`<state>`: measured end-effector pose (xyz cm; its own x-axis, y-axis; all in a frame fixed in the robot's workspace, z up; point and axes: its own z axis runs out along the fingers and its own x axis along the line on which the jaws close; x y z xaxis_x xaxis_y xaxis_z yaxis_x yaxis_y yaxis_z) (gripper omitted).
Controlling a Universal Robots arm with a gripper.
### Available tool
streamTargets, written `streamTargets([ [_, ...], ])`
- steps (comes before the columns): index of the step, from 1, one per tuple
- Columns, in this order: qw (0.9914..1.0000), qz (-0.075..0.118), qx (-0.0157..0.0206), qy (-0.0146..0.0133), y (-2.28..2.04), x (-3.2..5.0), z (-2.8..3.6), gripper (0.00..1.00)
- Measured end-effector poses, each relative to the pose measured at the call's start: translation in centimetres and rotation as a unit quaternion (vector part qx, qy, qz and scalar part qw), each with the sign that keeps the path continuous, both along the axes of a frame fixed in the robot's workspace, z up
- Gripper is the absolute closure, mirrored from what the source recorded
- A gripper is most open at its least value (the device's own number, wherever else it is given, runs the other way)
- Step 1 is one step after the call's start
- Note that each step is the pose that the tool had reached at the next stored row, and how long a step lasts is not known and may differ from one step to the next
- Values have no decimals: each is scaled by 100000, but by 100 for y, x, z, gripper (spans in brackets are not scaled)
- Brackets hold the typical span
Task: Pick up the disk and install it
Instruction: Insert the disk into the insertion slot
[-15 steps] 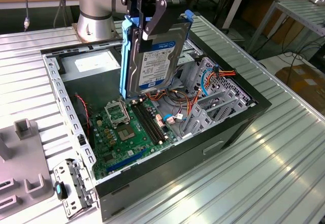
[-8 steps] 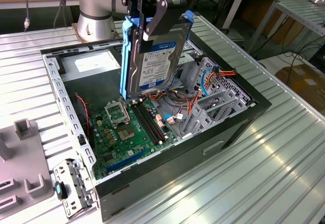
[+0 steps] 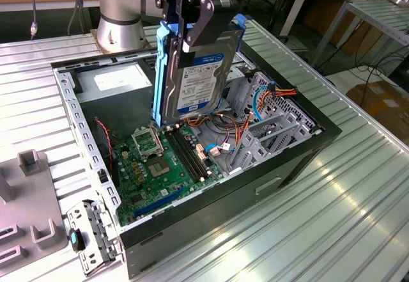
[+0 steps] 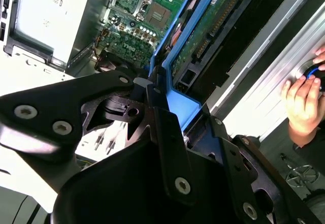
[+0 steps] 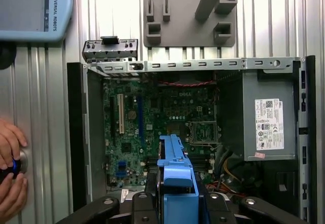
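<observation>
Above the open case (image 3: 300, 160), jaws of the gripper (image 3: 190, 36) clamp the disk (image 3: 198, 84), upright, motherboard (image 3: 150, 170) at its 6 o'clock. Pickup done; disk not yet seated, install remaining.

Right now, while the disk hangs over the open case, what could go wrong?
1. The gripper holds the disk upright by its top edge; if it slips, it could drop onto the motherboard beneath.
2. Loose cables inside the case near the disk might snag it.
3. A person's hands rest beside the case, close to the arm's work.
</observation>
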<state>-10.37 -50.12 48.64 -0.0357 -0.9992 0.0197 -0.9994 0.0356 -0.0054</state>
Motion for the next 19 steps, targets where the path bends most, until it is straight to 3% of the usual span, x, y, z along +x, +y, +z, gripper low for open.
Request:
streamTargets([
  [8, 100000, 1, -13, 3, -26, 22, -1, 63],
  [13, 100000, 4, -79, -4, -70, 40, -7, 63],
  [19, 100000, 0, -93, -2, -76, 134, -11, 63],
])
